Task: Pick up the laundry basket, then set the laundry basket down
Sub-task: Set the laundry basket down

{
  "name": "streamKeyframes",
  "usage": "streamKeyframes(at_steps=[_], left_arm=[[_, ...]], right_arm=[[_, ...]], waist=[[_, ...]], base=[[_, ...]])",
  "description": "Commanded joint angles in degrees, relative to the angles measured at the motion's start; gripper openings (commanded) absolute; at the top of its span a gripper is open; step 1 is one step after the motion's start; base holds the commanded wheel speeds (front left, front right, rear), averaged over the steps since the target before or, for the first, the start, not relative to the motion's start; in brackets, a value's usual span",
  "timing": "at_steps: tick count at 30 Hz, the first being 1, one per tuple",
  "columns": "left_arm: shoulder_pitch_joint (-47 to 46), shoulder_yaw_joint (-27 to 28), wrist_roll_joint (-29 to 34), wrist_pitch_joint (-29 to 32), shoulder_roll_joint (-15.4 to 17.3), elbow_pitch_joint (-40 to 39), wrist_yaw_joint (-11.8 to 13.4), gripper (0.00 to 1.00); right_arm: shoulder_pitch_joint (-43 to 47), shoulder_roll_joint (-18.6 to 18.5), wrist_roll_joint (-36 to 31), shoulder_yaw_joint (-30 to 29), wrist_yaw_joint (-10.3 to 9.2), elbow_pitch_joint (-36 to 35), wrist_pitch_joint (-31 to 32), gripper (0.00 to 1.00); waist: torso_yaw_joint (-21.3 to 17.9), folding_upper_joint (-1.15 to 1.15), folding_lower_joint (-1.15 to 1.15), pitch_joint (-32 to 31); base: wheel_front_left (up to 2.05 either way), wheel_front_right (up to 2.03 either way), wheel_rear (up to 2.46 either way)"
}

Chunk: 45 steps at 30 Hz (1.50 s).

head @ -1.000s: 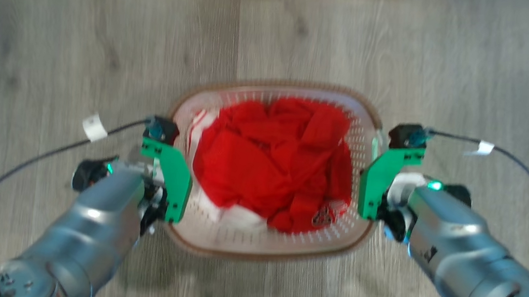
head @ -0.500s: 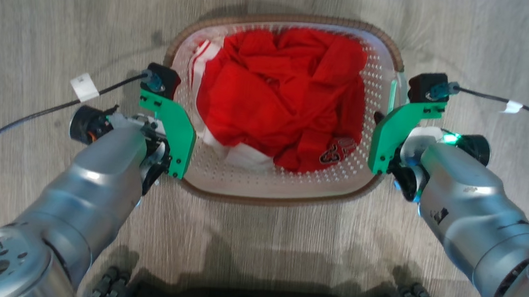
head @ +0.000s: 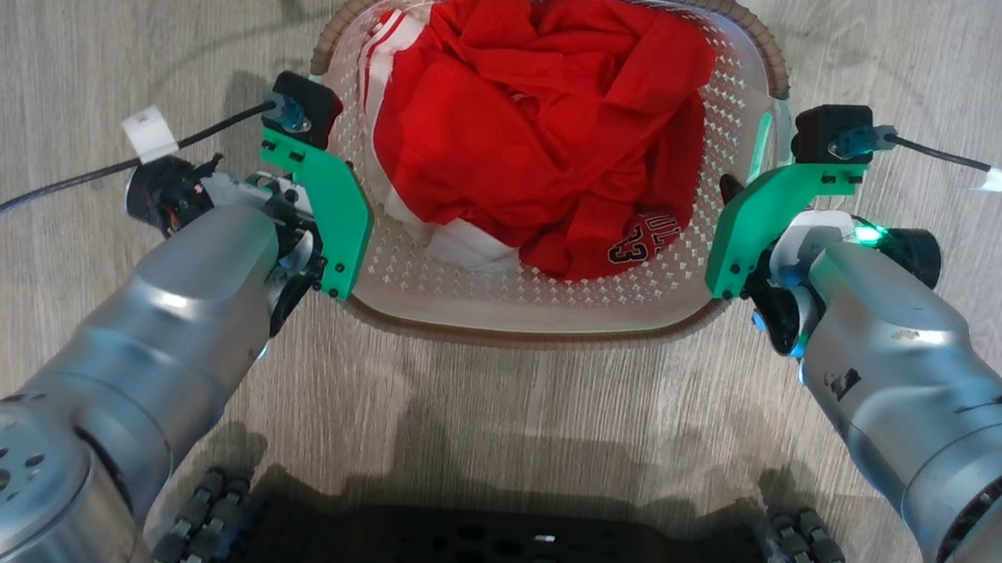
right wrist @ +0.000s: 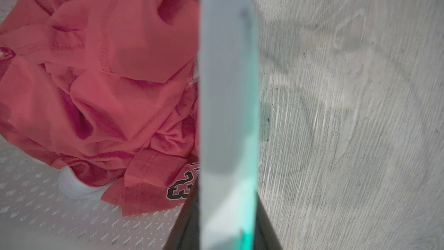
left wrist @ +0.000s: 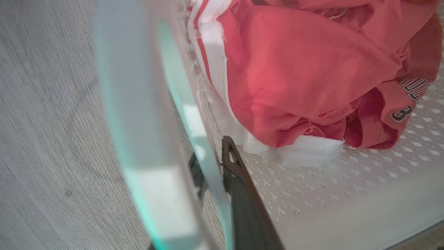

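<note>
The laundry basket (head: 542, 333), white and perforated with a brown woven-look rim, is being held between the two grippers, over the grey wood-grain floor (head: 76, 20) just ahead of the robot's black base (head: 511, 558). Whether it is being carried clear of the floor or is resting on it cannot be told.

The basket is being filled in large part by a crumpled red jersey (head: 517, 117) with white striped trim. On a fold near the right wall the number "23" is being shown in black, white-edged figures (right wrist: 180, 189). An arc of letters above it is being bent by the cloth and cannot be read in full.

The left side handle (left wrist: 149, 139) is being pinched by the left gripper (left wrist: 211, 149), narrowed onto it with one dark finger inside the basket wall and one outside. The right side handle (right wrist: 227, 104) is being clamped likewise by the right gripper (right wrist: 225, 208), with a finger at each side of the pale bar.

White tags (head: 148, 132) are being carried on both black cables, and no writing is legible on them.
</note>
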Motion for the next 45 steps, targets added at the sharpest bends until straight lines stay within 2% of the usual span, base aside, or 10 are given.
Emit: streamKeyframes(at_steps=[1, 15, 16, 17, 18, 19, 35, 39, 45], left_arm=[[-0.7, 0.2, 0.7, -0.9, -0.6, -1.9, -0.4, 0.00], [-1.7, 0.2, 0.7, 0.3, -0.7, -2.5, -0.1, 0.00], [-1.8, 0.2, 0.7, 0.4, -0.7, -2.5, 0.2, 0.02], [-1.8, 0.2, 0.7, 0.3, -0.7, -2.5, 0.5, 0.30], [-1.8, 0.2, 0.7, 0.2, -0.7, -2.5, 0.9, 0.59], [-1.8, 0.2, 0.6, 0.2, -0.7, -2.6, 1.1, 1.00], [-1.0, 0.2, 0.3, -2.0, -0.7, -1.1, 4.8, 1.00], [0.1, 0.2, 0.5, -2.2, -0.7, -1.0, 5.2, 1.00], [3.8, 0.7, -0.4, -3.6, -0.7, -0.2, 6.0, 1.00]], right_arm=[[2.0, 1.3, 0.0, 0.4, 0.42, -0.7, -0.7, 0.00], [1.4, 1.3, 0.2, 0.6, 0.42, -0.2, -0.7, 0.00], [1.3, 1.3, 0.2, 0.6, 0.42, -0.2, -0.7, 0.00], [1.3, 1.3, 0.2, 0.5, 0.42, -0.1, -0.8, 0.07], [1.2, 1.3, 0.1, 0.5, 0.42, -0.1, -1.0, 0.45], [1.2, 1.3, 0.0, 0.6, 0.42, 0.0, -1.0, 1.00], [2.9, 0.2, -2.0, -1.2, 0.42, 0.1, 0.7, 1.00], [4.2, -0.1, -3.3, -1.6, 0.42, 0.1, 1.0, 1.00], [7.4, 0.4, -4.7, -2.8, 0.42, 0.1, 1.4, 1.00]], waist=[[0.1, 0.00, 0.00, 0.3], [0.4, 0.00, 0.00, 1.9], [0.5, 0.00, 0.00, 2.0], [0.5, 0.00, 0.00, 2.0], [0.5, 0.00, 0.00, 2.0], [0.5, 0.00, 0.00, 2.0], [0.7, 0.00, 0.00, -0.8], [0.4, 0.00, 0.00, -3.4], [-0.6, 0.00, 0.00, -10.5]], base=[[0.00, 0.00, 0.00], [0.00, 0.00, 0.00], [0.00, 0.00, 0.00], [0.00, 0.00, 0.00], [0.00, 0.00, 0.00], [0.00, 0.00, 0.00], [0.00, 0.00, 0.00], [0.00, 0.00, 0.00], [0.00, 0.00, 0.00]])
